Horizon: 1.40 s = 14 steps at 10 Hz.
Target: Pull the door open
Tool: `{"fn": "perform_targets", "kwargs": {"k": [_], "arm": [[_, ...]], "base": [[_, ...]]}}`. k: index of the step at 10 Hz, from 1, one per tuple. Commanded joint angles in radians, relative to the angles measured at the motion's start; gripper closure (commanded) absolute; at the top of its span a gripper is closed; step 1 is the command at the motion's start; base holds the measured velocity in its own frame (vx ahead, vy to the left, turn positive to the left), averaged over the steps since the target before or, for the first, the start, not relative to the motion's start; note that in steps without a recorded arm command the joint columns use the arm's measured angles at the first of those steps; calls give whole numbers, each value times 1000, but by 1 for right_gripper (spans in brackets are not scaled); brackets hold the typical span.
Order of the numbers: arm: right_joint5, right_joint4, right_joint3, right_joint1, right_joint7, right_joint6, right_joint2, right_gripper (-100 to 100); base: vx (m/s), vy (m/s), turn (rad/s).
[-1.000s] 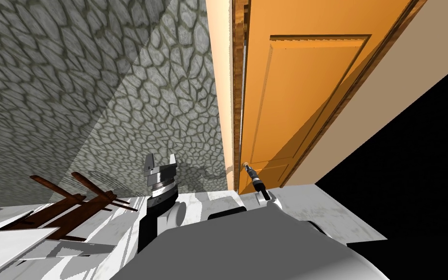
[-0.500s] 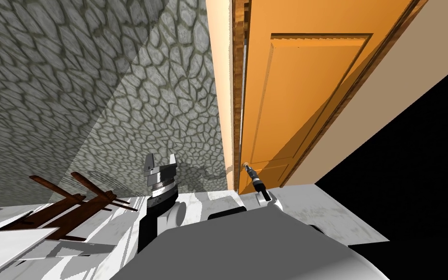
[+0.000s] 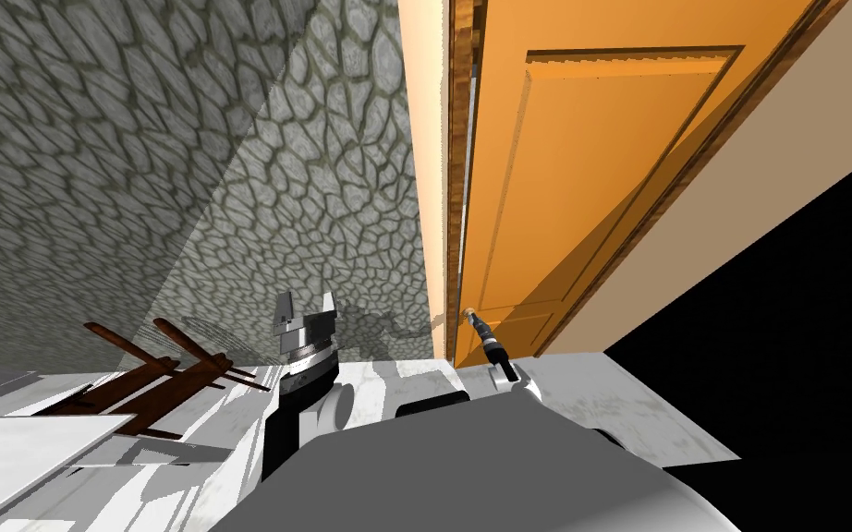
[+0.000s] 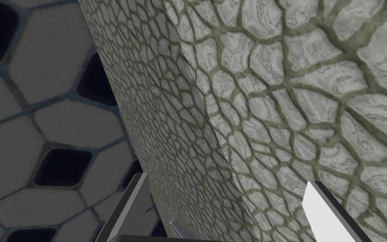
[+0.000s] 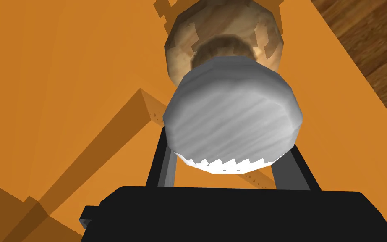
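Tightly, the right jaws clench the knob.
The knob sits on the orange door, near its edge. The left jaws stand wide apart, near the stone wall.

Head cam moved, not the things: door & chair now sit further right; door's panel looks wider.
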Motion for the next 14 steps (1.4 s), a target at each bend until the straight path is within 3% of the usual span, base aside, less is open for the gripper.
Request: {"fn": "perform_targets", "kwargs": {"k": [1, 3, 5, 7, 9, 11, 14], "arm": [[-9, 16, 16, -7, -48, -7, 10, 100], [-30, 17, 23, -6, -106, -8, 6, 100], [-30, 17, 23, -6, -118, -8, 6, 100], [-51, 18, 31, -5, -181, -9, 0, 100], [-51, 18, 31, -5, -189, -9, 0, 100], [-79, 20, 42, -3, -256, -11, -6, 100], [-92, 21, 47, -2, -308, -12, -9, 100]], "base": [[-18, 3, 48], [-37, -3, 81], [-17, -10, 15], [-24, -10, 72], [-8, -2, 6], [-31, 4, 101], [-35, -14, 32]]}}
